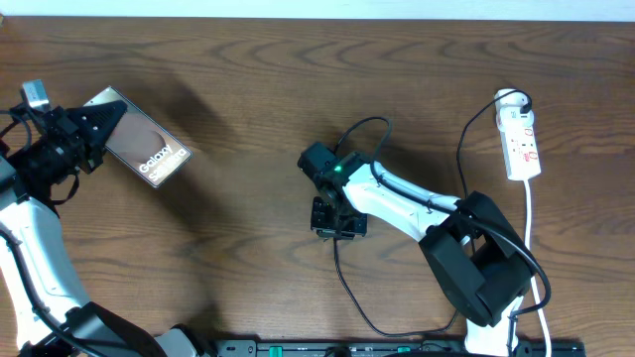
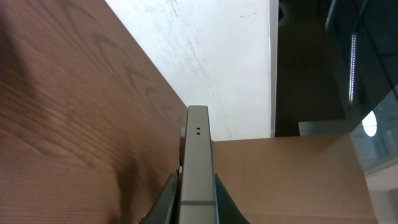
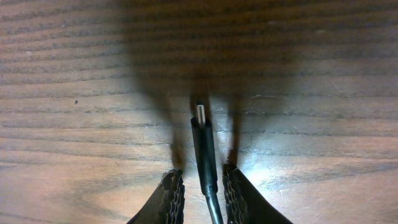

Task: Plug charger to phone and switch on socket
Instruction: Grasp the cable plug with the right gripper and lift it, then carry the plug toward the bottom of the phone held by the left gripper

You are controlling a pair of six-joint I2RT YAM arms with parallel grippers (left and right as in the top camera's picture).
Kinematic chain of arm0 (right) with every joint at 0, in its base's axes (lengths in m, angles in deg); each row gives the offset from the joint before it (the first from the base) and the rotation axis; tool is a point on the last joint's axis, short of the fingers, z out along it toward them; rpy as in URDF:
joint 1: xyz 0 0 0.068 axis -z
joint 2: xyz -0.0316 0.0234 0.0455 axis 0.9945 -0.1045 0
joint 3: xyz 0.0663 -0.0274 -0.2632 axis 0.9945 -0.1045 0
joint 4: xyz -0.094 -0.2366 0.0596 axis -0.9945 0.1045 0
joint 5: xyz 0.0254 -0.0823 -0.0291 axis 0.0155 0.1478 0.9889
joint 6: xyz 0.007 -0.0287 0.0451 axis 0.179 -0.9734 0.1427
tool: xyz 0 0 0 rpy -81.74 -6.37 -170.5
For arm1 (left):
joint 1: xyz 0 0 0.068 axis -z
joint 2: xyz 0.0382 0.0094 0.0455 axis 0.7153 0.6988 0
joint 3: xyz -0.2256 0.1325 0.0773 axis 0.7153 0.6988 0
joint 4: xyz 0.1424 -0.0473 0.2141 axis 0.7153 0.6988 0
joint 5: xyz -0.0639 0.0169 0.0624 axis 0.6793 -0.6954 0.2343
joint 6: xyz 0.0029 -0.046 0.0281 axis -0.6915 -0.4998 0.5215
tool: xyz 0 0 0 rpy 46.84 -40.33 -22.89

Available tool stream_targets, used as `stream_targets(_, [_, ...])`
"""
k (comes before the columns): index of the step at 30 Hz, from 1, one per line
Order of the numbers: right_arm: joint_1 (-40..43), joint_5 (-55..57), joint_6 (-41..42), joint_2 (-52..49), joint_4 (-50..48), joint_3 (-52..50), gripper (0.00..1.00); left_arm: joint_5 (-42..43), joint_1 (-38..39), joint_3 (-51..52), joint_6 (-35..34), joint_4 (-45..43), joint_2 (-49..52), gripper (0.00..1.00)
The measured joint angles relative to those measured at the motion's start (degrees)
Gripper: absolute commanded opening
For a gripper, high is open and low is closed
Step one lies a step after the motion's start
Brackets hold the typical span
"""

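Phone (image 2: 198,155) edge-on, pinched by left jaws, lower end cut off, charger (image 3: 204,143) plug flanked closely by right jaws, contact unclear, socket (image 1: 522,144) switches indistinct

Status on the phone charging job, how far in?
Done: left gripper clamps the phone. In hand: right gripper straddles the charger plug on the table, not visibly clamped. Left: plug into the phone, then switch the socket; neither arm is near it.

phone (image 2: 198,158) cut off below, socket (image 1: 521,144) switches too small
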Motion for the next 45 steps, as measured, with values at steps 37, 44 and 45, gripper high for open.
stream_targets(37, [10.6, -71.3, -39.9, -2.9, -40.3, -0.1, 0.01, 2.2, 0.0, 0.0, 0.2, 0.1, 0.0, 0.07])
stream_targets(44, [13.5, -74.7, -35.8, -2.9, -48.3, -0.1, 0.01, 7.5, 0.4, 0.0, 4.0, -0.1, 0.0, 0.07])
stream_targets(45, [13.5, -74.9, -36.2, -2.9, -48.6, -0.1, 0.01, 8.2, 0.9, 0.0, 4.7, -0.1, 0.0, 0.07])
